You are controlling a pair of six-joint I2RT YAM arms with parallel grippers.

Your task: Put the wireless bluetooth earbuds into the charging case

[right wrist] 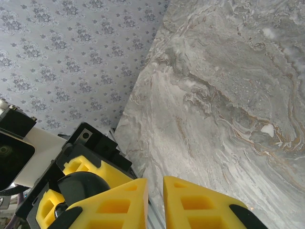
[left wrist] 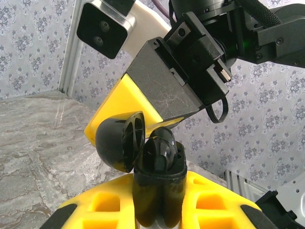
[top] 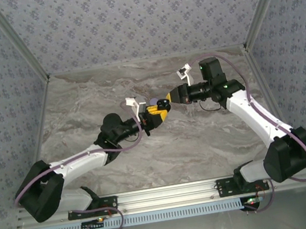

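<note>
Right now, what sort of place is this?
Probably a robot test booth, not a home: a left arm and a right arm bolted to a metal rail, a marble-patterned table, and wallpapered walls closing it in on three sides.

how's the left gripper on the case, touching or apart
Touching. The left wrist view shows the case, its lid open, wedged between the left gripper's yellow fingers, which press against both its sides with no gap.
</note>
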